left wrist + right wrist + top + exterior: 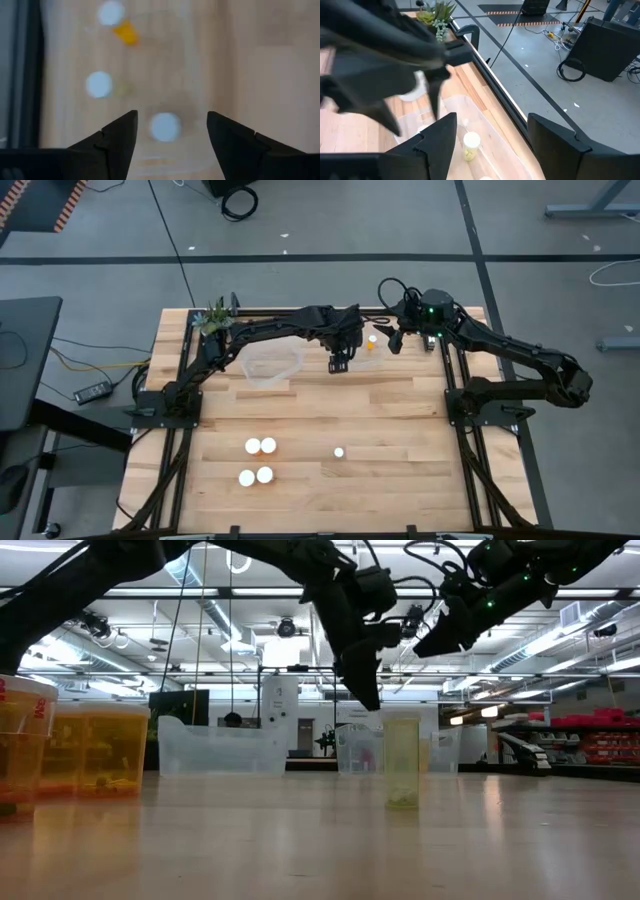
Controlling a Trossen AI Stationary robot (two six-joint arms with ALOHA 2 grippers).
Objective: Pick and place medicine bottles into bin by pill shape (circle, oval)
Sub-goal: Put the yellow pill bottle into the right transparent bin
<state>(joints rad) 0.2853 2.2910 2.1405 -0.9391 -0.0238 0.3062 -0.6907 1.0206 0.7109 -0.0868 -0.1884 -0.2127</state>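
Several wide white-capped medicine bottles (258, 460) stand upright on the table's near left. One narrow-capped bottle (339, 452) stands alone near the middle and also shows in the low view (402, 765). My left gripper (339, 364) hangs open and empty over a clear bin (485, 125) at the far middle. In the left wrist view this bin (200, 65) holds three white-capped bottles (164, 126), one of them with an orange body (125, 33). My right gripper (394, 340) is open and empty, above the table's far right, just beside that bin.
A second clear bin (272, 365) stands left of the first. A small green potted plant (213, 318) sits at the far left corner. Black frame rails (455, 380) run along the table's sides and far edge. Bare wood (400, 480) lies at the near right.
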